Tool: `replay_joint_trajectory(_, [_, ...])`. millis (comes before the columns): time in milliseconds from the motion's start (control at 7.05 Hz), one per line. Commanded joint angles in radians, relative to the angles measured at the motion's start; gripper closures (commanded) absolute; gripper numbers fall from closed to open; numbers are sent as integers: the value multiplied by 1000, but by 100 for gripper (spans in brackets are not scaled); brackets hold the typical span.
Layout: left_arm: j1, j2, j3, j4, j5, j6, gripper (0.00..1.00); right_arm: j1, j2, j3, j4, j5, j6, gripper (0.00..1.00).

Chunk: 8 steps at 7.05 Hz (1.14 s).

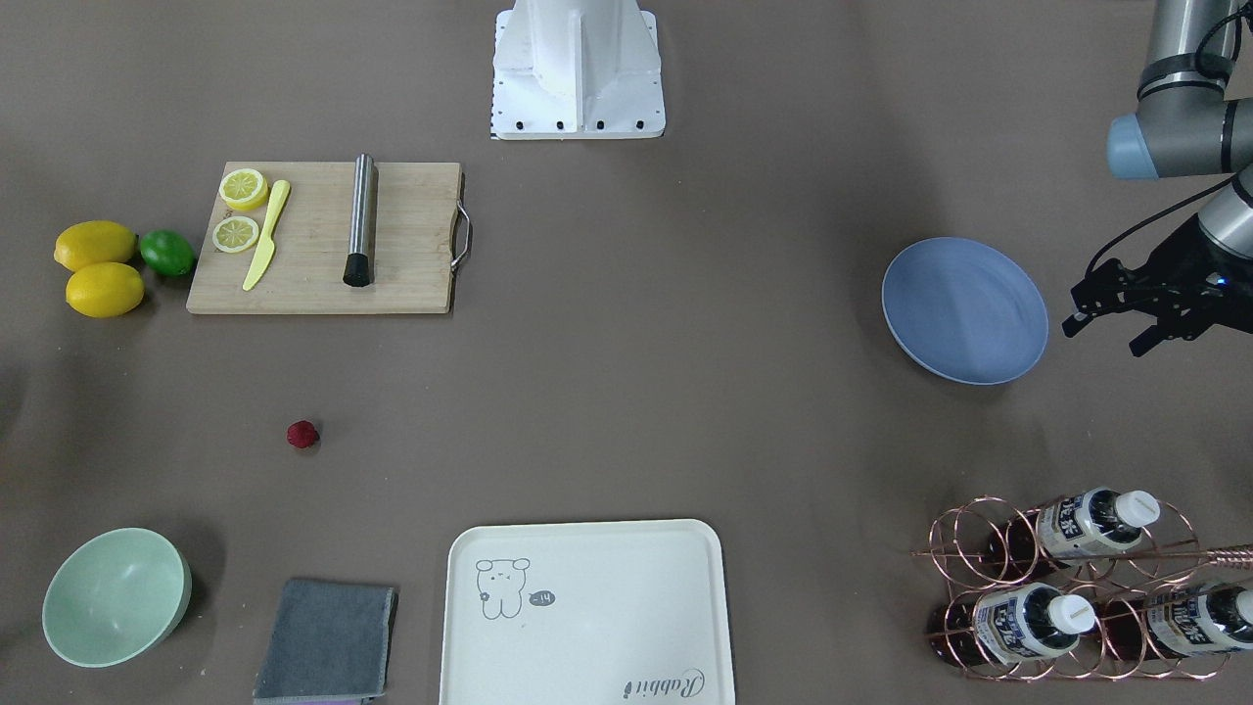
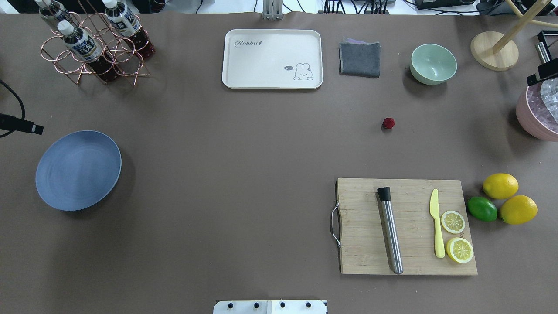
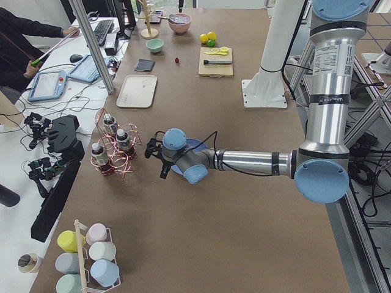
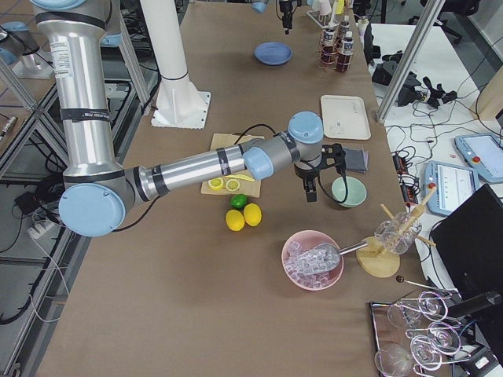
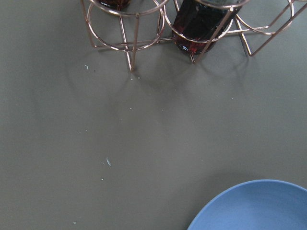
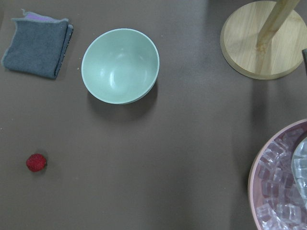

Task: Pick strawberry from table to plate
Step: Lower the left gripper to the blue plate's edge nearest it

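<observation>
Strawberry (image 1: pixel 302 434) first, since it's the whole job. In the front-facing view it sits alone on the bare counter (image 1: pixel 626 392), a bit robot-ward of the mint-green bowl (image 1: pixel 116 597) and toward the counter's middle, touching nothing. The plate (image 1: pixel 964 309) is empty and sits at the opposite end of the counter from the bowl. The left end effector (image 1: pixel 1106 328) hangs even farther from the bowl, just past the plate, fingers spread apart with nothing between them.

Overhead view: the berry is near the bowl on its robot side, and the plate is well apart from the bowl.

Left side view: the berry is a red speck close to the bowl, too small to say more.

Right side view: the right end effector (image 4: pixel 310 188) hovers near the bowl, above the counter. From here I can't tell whether its fingers are apart or together.

Left wrist view: no bowl and no berry, just parts of the plate and the wire bottle rack.

Right wrist view: this is the best look. The berry lies off the bowl's rim with clear counter all around it, and its skin is bumpy.

Handling guess: it's very light and small, and round enough to roll if nudged. It may be soft, so it wants a gentle squeeze. I'd come straight down and pinch across its widest middle, since the bumps should give some grip. It's a long carry away from the bowl to the plate.
</observation>
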Motion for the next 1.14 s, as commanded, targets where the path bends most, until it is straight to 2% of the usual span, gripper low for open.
replay_joint_trajectory(0, [70, 17, 105, -213, 8, -104, 2, -13, 6, 6, 24, -12, 66, 0])
replay_joint_trajectory(284, [119, 37, 108, -266, 10, -147, 5, -25, 8, 4, 24, -15, 78, 0])
replay_joint_trajectory(426, [127, 37, 116, -273, 10, -147, 17, -27, 8, 6, 24, -15, 89, 0])
replay_joint_trajectory(710, [134, 39, 116, -281, 10, -149, 69, -27, 8, 6, 24, -21, 95, 0])
replay_joint_trajectory(852, [140, 39, 116, -281, 10, -149, 100, -26, 6, 6, 24, -22, 95, 0])
replay_joint_trajectory(994, [150, 39, 114, -281, 8, -151, 100, -26, 5, 6, 24, -22, 95, 0])
